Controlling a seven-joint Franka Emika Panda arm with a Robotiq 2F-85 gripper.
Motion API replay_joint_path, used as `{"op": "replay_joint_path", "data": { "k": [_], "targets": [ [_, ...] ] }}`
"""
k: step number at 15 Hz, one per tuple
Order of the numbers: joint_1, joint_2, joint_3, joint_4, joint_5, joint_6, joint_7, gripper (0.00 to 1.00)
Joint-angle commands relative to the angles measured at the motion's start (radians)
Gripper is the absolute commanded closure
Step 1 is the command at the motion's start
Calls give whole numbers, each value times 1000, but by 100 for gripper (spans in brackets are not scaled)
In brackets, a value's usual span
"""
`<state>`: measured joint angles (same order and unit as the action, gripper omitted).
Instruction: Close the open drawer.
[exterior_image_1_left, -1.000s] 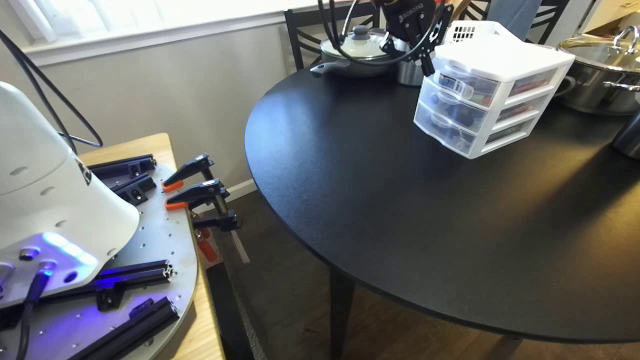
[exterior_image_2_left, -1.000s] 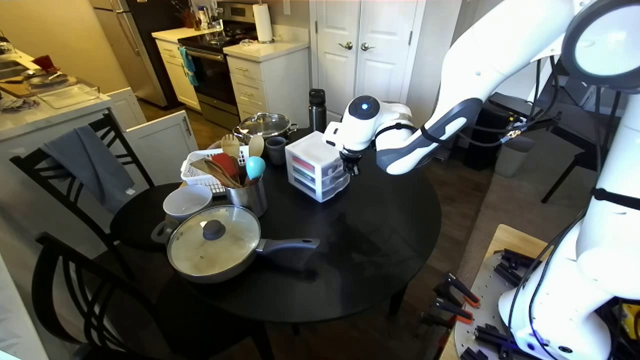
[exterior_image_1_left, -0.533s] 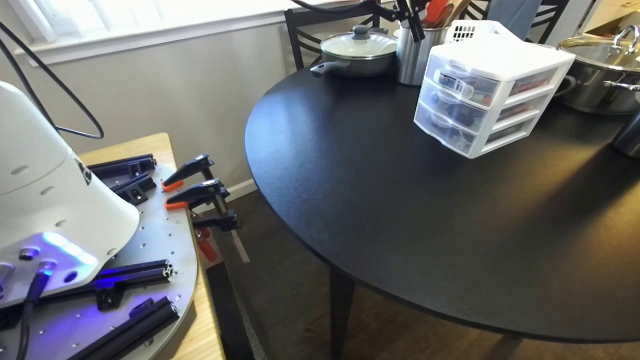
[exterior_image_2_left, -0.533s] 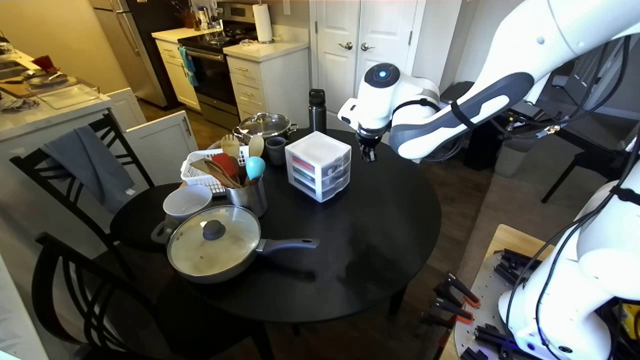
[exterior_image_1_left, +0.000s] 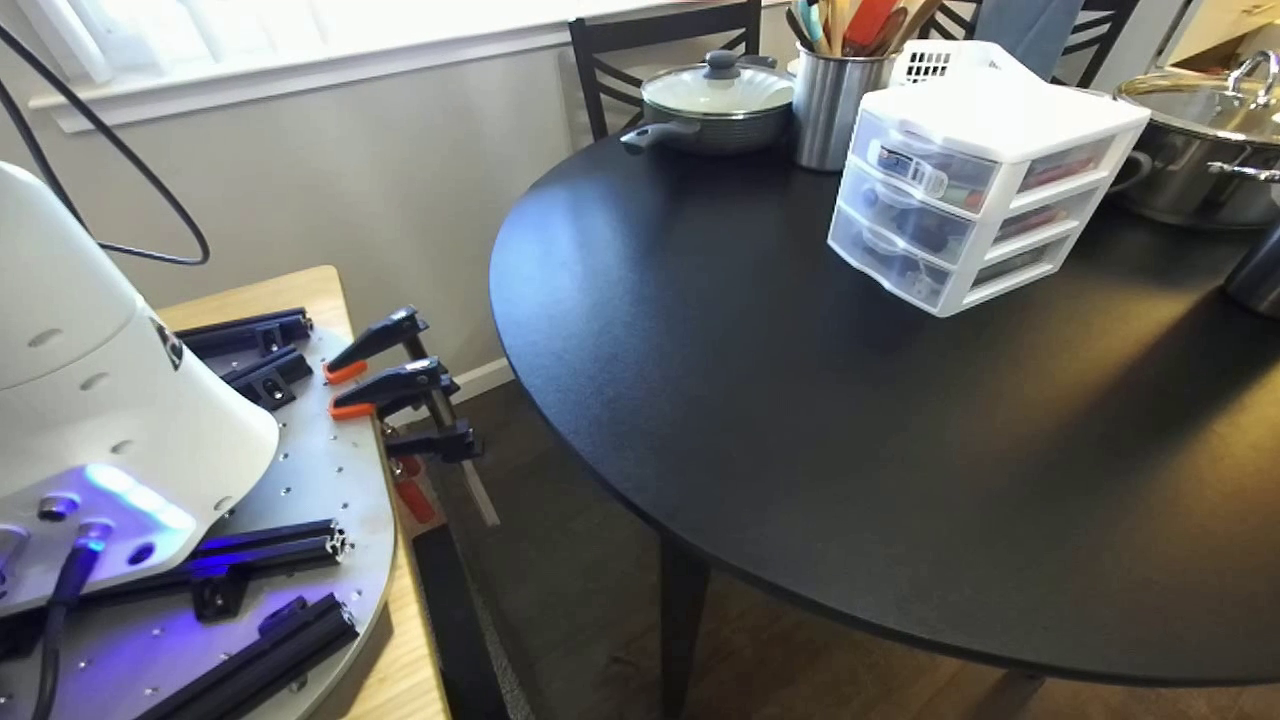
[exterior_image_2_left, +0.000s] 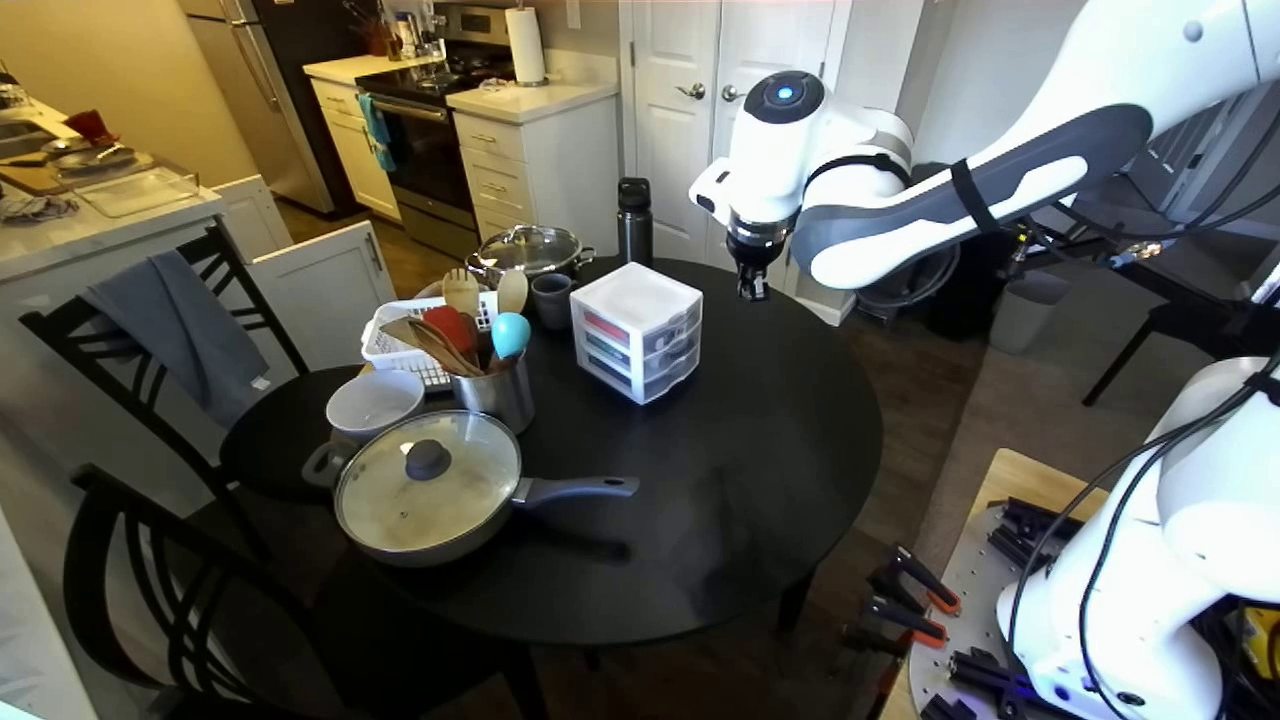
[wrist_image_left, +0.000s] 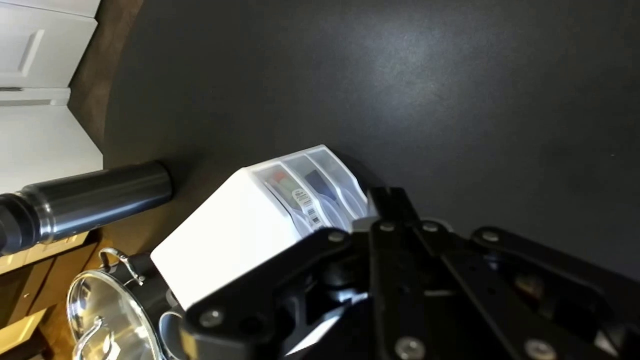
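As an exterior view shows, the drawer (exterior_image_1_left: 928, 168), probably the top one, sits flush in its box (exterior_image_1_left: 1000, 112); likely light, slippery plastic, so hold its front (exterior_image_1_left: 962, 180) gently. In an exterior view, your gripper (exterior_image_2_left: 752, 292) hangs apart; in the wrist view, its fingers (wrist_image_left: 383, 202) are together.

Brightens sharply at a window (exterior_image_1_left: 350, 20) set in a plain grey wall (exterior_image_1_left: 420, 190). Shines pale on the window side of a round black table (exterior_image_1_left: 700, 420), amber farther from it. Has black chairs (exterior_image_2_left: 275, 440) close beside. Runs in dark brown floor (exterior_image_2_left: 915, 410), then paler carpet (exterior_image_2_left: 1020, 410). Opens at the back onto white cabinets (exterior_image_2_left: 570, 165), a stove (exterior_image_2_left: 425, 160), a grey fridge (exterior_image_2_left: 240, 90), a yellow wall (exterior_image_2_left: 110, 60) and white double doors (exterior_image_2_left: 675, 150).
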<state>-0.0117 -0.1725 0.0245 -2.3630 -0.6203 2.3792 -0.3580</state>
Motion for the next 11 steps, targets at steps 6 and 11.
{"op": "replay_joint_path", "data": {
  "k": [6, 11],
  "targets": [
    [12, -2, -5, 1, 1, -4, 9, 72],
    [12, -3, -5, 1, 1, -4, 9, 68]
  ]
}}
